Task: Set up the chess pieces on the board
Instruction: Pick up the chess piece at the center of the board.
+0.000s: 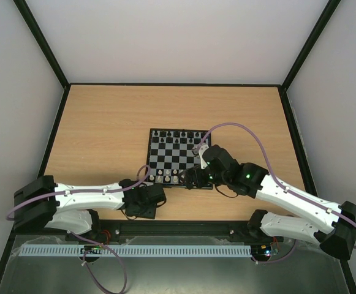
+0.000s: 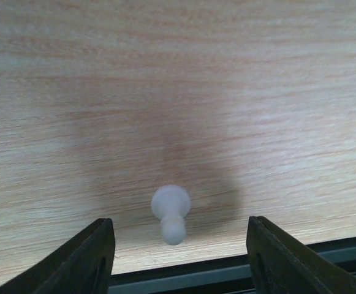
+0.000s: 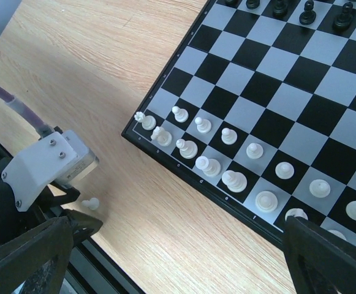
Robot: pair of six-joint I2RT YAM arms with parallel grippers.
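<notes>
hovering over a stray white pawn (image 2: 171,214), the left gripper (image 2: 179,223) has its jaws spread wide, one on either side of the piece, and has hold of nothing. the pawn sits on the bare table (image 2: 178,73), off the board (image 3: 269,98) and just beside the black rail (image 2: 227,277) at the near edge; whether it stands upright or lies tipped is hard to tell. the step in hand looks like picking up this last loose piece. the next move would be to sink lower, close gently on so small a thing, then lift it across to a free square.

most of the white pieces (image 3: 234,180) already stand in two rows along the board's near side, and the black pieces (image 3: 306,12) line the far side, so the task seems almost done. the right gripper (image 3: 178,226) hangs wide open and empty over that near edge, and could crowd the left arm's path. a purple cable (image 3: 18,110) trails nearby. which square is unfilled i cannot tell.
</notes>
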